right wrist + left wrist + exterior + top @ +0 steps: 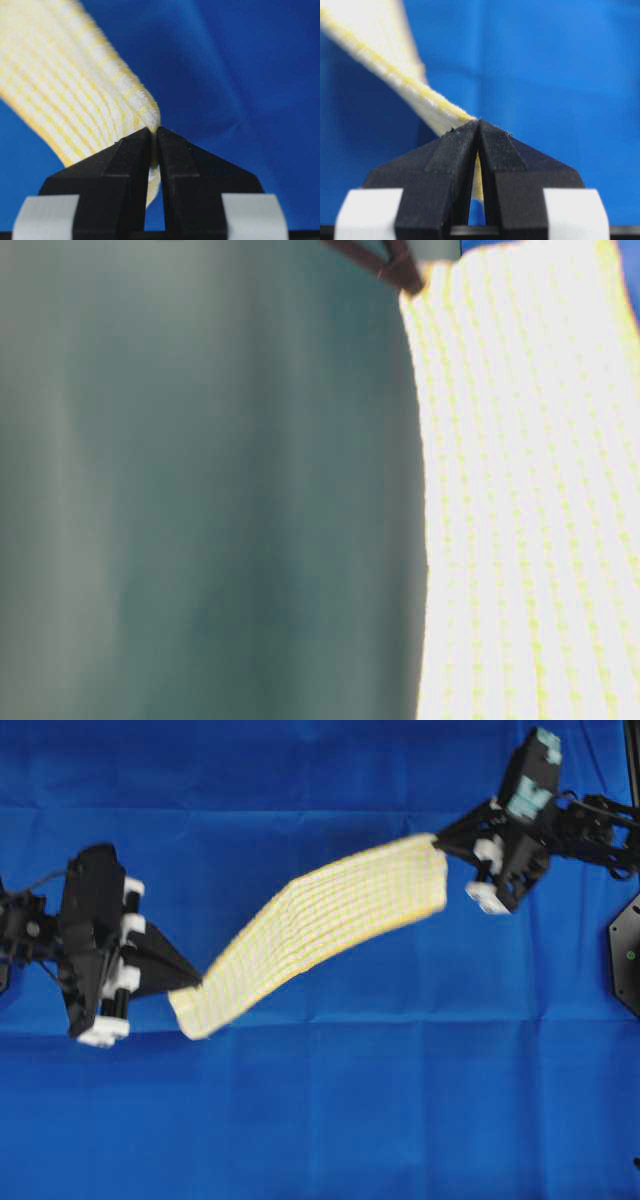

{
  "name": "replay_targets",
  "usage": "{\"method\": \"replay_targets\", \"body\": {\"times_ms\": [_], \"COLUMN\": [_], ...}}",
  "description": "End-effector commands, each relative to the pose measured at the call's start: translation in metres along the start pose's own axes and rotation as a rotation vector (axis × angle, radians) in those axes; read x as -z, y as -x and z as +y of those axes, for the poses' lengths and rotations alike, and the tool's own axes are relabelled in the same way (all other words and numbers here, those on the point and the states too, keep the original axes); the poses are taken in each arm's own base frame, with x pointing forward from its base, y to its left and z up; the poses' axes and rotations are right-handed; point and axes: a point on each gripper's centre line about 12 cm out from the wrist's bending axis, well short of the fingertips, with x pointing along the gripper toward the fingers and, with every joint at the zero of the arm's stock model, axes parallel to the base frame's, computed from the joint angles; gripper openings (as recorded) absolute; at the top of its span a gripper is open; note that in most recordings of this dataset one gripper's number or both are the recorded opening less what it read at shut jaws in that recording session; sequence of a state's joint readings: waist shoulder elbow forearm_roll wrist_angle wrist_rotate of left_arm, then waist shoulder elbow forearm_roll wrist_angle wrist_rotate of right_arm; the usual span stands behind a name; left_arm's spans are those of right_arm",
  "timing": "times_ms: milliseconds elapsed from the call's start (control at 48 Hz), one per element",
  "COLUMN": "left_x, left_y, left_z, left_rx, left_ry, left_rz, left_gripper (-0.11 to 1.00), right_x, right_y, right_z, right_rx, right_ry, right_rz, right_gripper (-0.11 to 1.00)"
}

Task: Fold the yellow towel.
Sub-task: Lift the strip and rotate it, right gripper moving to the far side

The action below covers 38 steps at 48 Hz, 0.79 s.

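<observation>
**Camera Placement and Shared Coverage**

Overhead exterior: mounted above, facing straight down on the blue cloth (320, 1120); takes in both arms and the whole yellow towel (320, 915).

Table-level exterior: set low, facing sideways; very near the towel, blurred.

Wrist views: fixed behind the left gripper (479, 122) and right gripper (154, 129), facing along closed jaws at close range.

Shared by all four: the towel.

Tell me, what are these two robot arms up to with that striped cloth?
They are folding it. The left gripper is shut on one end of the yellow towel and the right gripper is shut on the other, so it hangs stretched between them above the blue cloth covering the table. The towel looks like a long narrow band, sagging a little; it has not been laid down.
</observation>
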<state>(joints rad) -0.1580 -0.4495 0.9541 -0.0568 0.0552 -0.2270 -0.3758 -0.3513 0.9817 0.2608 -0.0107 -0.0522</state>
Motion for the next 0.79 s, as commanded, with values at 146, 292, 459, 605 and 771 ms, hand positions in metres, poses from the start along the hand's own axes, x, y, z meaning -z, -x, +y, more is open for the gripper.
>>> {"method": "replay_targets", "body": {"times_ms": [146,292,459,605,771], "left_x": [-0.033,-0.052,-0.074,-0.085,-0.099], "left_y": [-0.026,-0.049,-0.077,-0.096,-0.115], "left_z": [-0.017,-0.025,-0.033,-0.037,-0.043], "left_rx": [0.041,0.046,0.052,0.054,0.062], "left_ry": [0.005,0.003,0.000,0.001,-0.002], "left_rz": [-0.080,-0.087,-0.098,-0.104,-0.121], "left_gripper": [0.00,0.00,0.00,0.00,0.00], "right_x": [-0.043,-0.061,-0.079,-0.090,-0.096], "right_y": [-0.027,-0.041,-0.053,-0.058,-0.059], "right_z": [-0.011,-0.015,-0.028,-0.038,-0.046], "right_rx": [0.040,0.054,0.085,0.107,0.125], "right_ry": [0.026,0.048,0.057,0.062,0.064], "right_rz": [-0.060,-0.074,-0.095,-0.111,-0.123], "right_gripper": [0.05,0.05,0.05,0.05,0.05]}}
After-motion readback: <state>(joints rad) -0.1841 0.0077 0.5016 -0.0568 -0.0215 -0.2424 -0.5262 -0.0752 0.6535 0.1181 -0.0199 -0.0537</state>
